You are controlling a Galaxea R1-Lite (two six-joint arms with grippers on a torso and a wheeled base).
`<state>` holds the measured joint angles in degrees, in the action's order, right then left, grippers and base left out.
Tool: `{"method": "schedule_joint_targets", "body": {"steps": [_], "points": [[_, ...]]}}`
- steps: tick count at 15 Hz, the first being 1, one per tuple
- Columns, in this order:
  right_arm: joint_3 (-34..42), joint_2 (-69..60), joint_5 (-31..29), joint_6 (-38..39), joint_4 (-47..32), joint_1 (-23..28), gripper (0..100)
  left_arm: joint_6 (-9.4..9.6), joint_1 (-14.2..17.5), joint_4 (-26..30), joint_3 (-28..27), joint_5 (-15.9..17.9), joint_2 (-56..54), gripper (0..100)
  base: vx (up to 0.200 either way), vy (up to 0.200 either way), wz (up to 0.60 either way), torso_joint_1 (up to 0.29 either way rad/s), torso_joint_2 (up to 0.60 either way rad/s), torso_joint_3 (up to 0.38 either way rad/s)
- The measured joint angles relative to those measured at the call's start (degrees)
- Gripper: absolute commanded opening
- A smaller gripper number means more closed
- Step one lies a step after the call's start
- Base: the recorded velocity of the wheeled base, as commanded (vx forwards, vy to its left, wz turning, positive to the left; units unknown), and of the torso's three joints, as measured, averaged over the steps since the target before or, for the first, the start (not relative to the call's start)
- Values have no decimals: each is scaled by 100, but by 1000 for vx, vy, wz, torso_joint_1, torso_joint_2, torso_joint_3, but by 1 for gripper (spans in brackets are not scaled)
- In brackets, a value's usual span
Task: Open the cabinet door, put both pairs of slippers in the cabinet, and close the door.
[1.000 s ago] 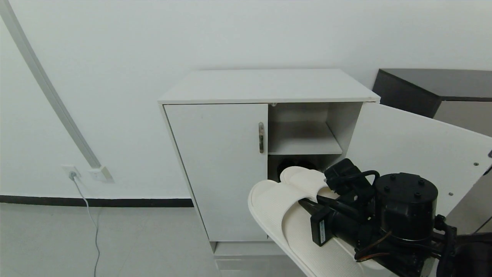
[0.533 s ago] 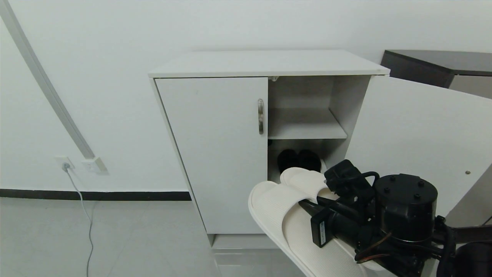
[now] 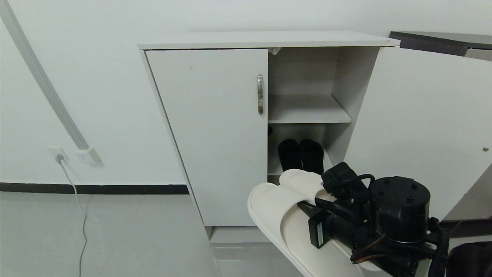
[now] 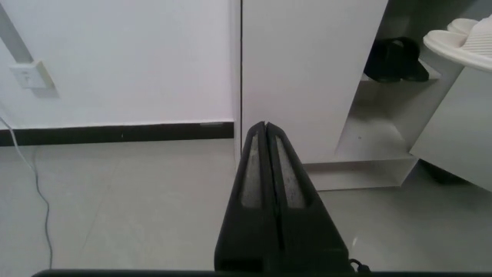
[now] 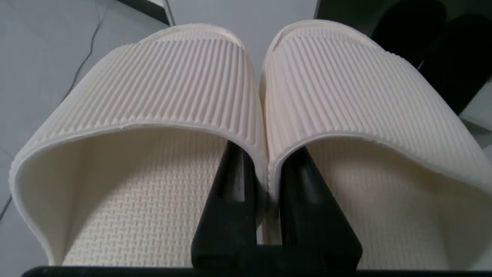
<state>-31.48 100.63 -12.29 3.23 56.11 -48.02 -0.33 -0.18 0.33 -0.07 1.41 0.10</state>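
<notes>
Right gripper (image 3: pixel 309 209), lower centre-right of the head view, is clamped on the cream slippers (image 3: pixel 275 206), pinching their inner walls together. Black slippers (image 3: pixel 301 154) lie low in the cabinet (image 3: pixel 207 134), centre frame. Recommend level, toes-first entry, clear of the open door (image 3: pixel 423 115) at right. Left gripper (image 4: pixel 265 135) is closed and empty.
</notes>
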Motion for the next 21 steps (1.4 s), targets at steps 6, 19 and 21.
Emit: {"method": "schedule_joint_targets", "body": {"steps": [6,19,21], "points": [[17,41,0,-6,177,-5,0,0,2,0,-2,0,0,0,0,-33,0,0,0,1],[-187,195,-623,-45,169,-160,0,-10,7,0,-2,2,0,0,0,-77,0,0,2,1],[-779,333,-1448,183,-378,-296,0,-10,-2,2,-2,-2,0,0,0,0,0,0,0,0]]}}
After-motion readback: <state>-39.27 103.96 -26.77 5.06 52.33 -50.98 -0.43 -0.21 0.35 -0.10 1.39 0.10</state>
